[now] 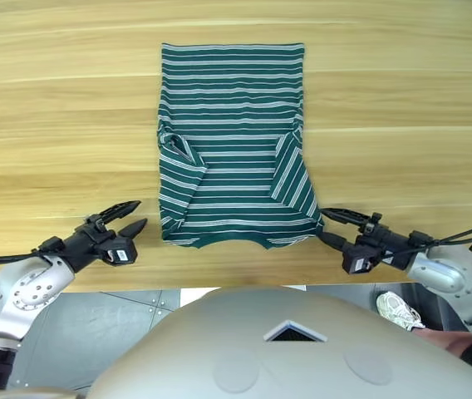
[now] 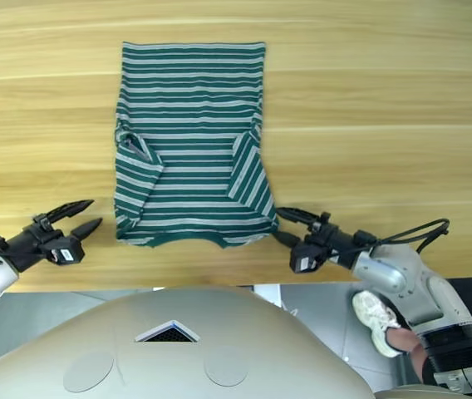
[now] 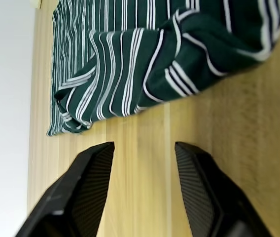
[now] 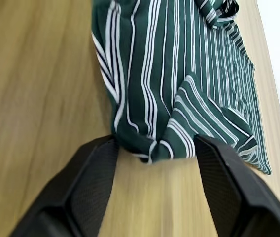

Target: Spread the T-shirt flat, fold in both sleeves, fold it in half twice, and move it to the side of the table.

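Note:
The green T-shirt with white stripes [image 1: 232,137] lies flat on the wooden table [image 1: 53,125], both sleeves folded in over its front, collar end toward me. My left gripper [image 1: 134,215] hovers open just left of the shirt's near left corner, a short gap away; in the left wrist view its black fingers [image 3: 93,182] frame bare wood below the cloth [image 3: 145,59]. Open too, my right gripper [image 1: 329,226] sits at the near right corner, and that corner [image 4: 147,148] lies right at the mouth between its fingers [image 4: 93,177].
The table's near edge [image 1: 219,287] runs just behind both grippers, with grey floor below. A white shoe [image 1: 398,309] lies on the floor at the right. Bare wood stretches wide on both sides of the shirt and beyond it.

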Action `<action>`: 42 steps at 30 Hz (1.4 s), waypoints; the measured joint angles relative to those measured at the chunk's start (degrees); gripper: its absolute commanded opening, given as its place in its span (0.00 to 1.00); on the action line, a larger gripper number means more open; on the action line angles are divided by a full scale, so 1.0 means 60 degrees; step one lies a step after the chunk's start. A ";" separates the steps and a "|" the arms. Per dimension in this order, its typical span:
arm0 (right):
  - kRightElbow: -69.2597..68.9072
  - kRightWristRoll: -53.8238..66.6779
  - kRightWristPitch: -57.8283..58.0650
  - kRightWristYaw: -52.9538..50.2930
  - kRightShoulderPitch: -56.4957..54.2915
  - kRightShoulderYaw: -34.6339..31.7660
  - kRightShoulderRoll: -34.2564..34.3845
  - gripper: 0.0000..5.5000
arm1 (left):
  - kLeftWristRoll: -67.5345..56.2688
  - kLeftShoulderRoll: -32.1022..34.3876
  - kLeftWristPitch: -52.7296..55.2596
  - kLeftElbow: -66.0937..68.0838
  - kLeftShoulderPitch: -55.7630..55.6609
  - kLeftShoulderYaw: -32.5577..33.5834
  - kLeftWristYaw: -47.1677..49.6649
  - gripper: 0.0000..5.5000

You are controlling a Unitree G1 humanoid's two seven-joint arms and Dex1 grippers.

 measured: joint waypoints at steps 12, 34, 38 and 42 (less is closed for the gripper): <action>0.0025 -0.0098 0.0074 0.0090 -0.0395 0.0106 0.0008 0.50 | -0.0459 0.0428 0.0077 -0.0508 -0.0306 -0.1230 -0.0171 0.42; 0.0565 -0.0407 0.0100 0.0067 -0.0903 0.0356 0.0284 0.08 | -0.0715 0.1270 -0.0224 -0.0285 -0.0560 -0.1995 -0.0173 0.17; 0.0575 -0.0512 0.0136 0.0068 -0.0877 0.0359 0.0296 0.00 | -0.0715 0.1398 -0.0263 -0.0187 -0.0628 -0.2196 -0.0174 0.04; 0.0574 -0.0519 0.0146 0.0067 -0.0870 0.0359 0.0329 0.00 | -0.0726 0.1478 -0.0303 -0.0113 -0.0680 -0.2315 -0.0174 0.01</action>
